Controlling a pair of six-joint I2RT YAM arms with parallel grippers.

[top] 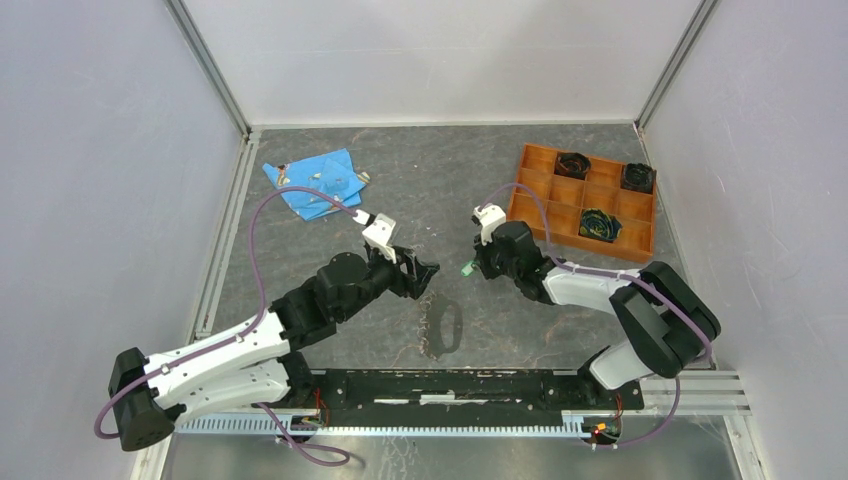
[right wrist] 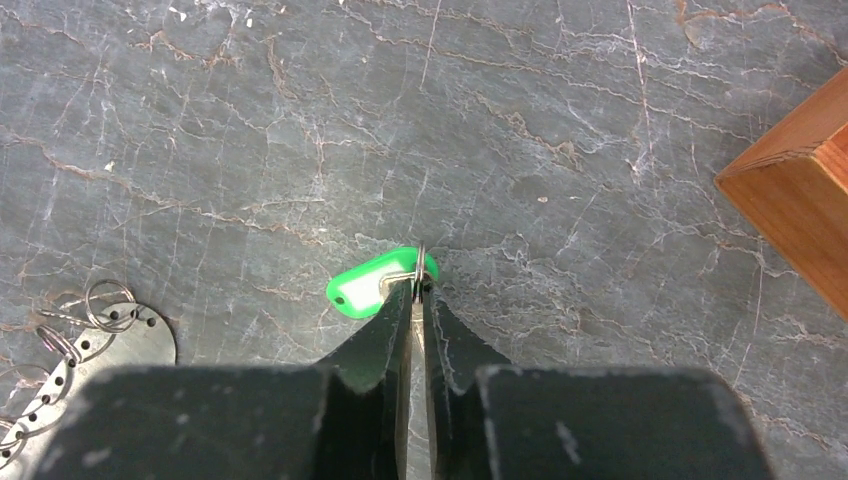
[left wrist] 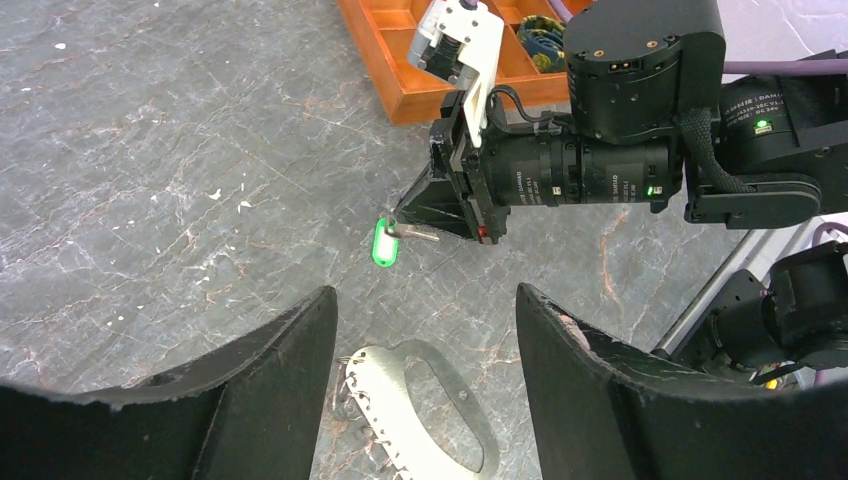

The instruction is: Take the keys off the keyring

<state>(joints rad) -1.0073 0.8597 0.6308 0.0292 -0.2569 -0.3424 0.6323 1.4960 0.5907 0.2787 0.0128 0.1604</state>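
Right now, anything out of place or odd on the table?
Nothing looks damaged or spilled. The green-headed key is apart from the keyring, pinched at the tips of the right gripper. The keyring lies flat on the table by the open left gripper. A crumpled blue cloth lies at the far left.

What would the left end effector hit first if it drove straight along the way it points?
Most likely the right arm's wrist or camera mount, ahead of the open left end effector. Height is hard to judge; pitched lower, it would meet the keyring first.
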